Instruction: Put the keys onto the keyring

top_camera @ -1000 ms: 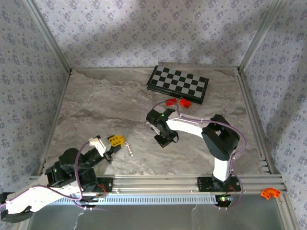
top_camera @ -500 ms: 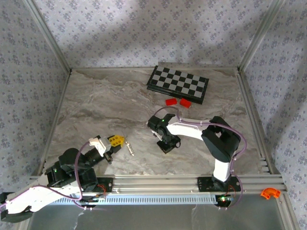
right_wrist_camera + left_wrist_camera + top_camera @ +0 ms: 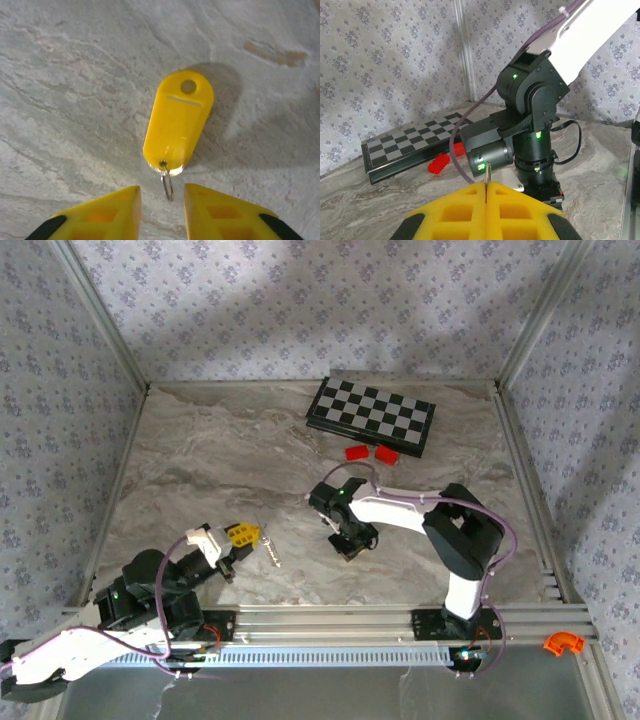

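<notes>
So, top view first: the right arm [image 3: 400, 508] has slid back from the red blocks [image 3: 371, 453] by the chessboard [image 3: 372, 416] toward the near side of the table [image 3: 200, 460], and its right fingers [image 3: 347, 548] now point down at a spot mid-table. The left fingers [image 3: 240, 534] haven't budged and a thin metal piece [image 3: 270, 557] pokes out of them. In the left wrist view those yellow pads [image 3: 465, 210] are pressed flat together with just that metal sliver [image 3: 487, 175] pinched in the seam; ring or key, I can't tell. The right wrist view is where the news is: the right fingers [image 3: 115, 210] were closed a second ago and now stand a narrow gap apart, holding nothing. The yellow key tag [image 3: 178, 122] lies flat on the table just ahead of them, its little wire loop [image 3: 166, 186] reaching into the gap. My guess is it's lining up a pinch on that loop, so nothing is threaded yet.
</notes>
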You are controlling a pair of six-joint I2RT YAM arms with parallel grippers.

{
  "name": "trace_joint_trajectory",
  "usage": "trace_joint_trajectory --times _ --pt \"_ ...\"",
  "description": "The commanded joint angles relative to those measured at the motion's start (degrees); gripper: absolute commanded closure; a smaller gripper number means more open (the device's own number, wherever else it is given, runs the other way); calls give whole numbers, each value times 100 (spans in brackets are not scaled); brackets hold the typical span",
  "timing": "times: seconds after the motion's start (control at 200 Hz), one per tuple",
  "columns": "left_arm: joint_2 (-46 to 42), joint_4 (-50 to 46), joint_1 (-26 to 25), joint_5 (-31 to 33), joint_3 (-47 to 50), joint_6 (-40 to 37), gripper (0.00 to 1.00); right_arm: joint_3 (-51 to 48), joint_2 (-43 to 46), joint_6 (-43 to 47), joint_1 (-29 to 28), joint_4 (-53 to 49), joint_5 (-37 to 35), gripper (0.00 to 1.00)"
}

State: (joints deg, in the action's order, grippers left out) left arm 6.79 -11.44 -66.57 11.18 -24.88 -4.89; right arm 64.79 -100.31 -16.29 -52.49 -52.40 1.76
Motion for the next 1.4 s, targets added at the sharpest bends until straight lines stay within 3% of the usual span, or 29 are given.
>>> trace_joint_trajectory --times 0.0,0.215,0.395,0.69,0.925,1.394 --pt "-71 204 -58 27 -34 -30 100 -230 470 -285 2 84 102 58" --pt "-62 213 -66 9 -43 -6 100 -1230 1475 -767 131 1106 597 48" --pt "-64 204 -62 -45 -59 30 100 -2036 2160 -989 416 2197 1065 46" --pt "-63 220 -65 -89 -52 35 100 -2774 2543 -924 806 3111 1594 53" --pt "-64 226 -62 -90 -48 39 100 -2970 2523 -837 861 3337 1523 63" --pt "-84 222 -64 -90 -52 40 100 -2961 2320 -709 833 3377 1338 69"
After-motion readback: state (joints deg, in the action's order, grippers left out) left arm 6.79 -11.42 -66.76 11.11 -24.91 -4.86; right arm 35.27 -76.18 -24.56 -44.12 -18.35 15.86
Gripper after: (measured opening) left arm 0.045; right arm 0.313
